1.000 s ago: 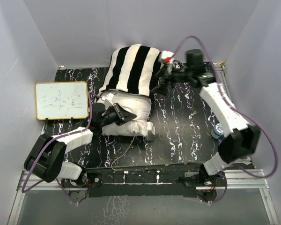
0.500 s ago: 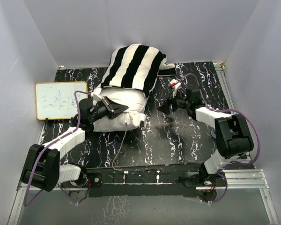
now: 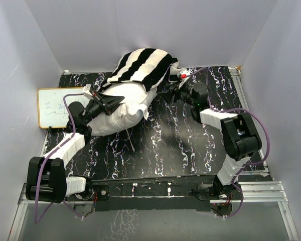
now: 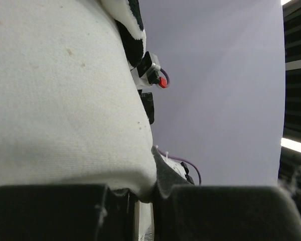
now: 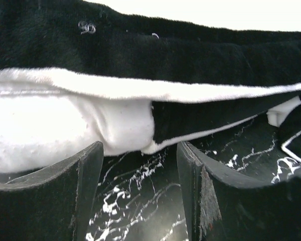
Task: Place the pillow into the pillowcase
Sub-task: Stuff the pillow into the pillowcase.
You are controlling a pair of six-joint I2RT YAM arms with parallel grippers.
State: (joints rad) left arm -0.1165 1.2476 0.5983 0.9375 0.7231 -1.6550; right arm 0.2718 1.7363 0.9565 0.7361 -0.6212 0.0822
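Setting: white-walled enclosure (image 3: 90, 30); black marbled table (image 3: 190, 145); a small whiteboard (image 3: 52, 108) standing upright, taken as the reference for places.

Item 1, the pillow (image 3: 115, 116): plain white and plump, just right of the whiteboard. Its bare end now crowds the board's right edge, having swung that way from a spot further right a second ago. Its other end is tucked under striped cloth.

Item 2, the pillowcase (image 3: 140, 65): black and white stripes, beyond and to the right of the whiteboard. It is draped over the pillow's far portion only; the larger part of the pillow is still uncovered.

Item 3, left gripper (image 3: 106, 102): immediately right of the whiteboard's upper corner, pinched tight on a fold of the pillow. The wrist view shows white fabric caught between the closed pads.

Item 4, right gripper (image 3: 176, 91): well right of the whiteboard. It has come down to the pillowcase's hem over the last second. Its jaws are apart and narrowing, with bare table between them, and nothing is held.

Assessment: insertion is partly done. The pillow has been re-angled, and the right gripper probably wants the hem so the case can be drawn further over.
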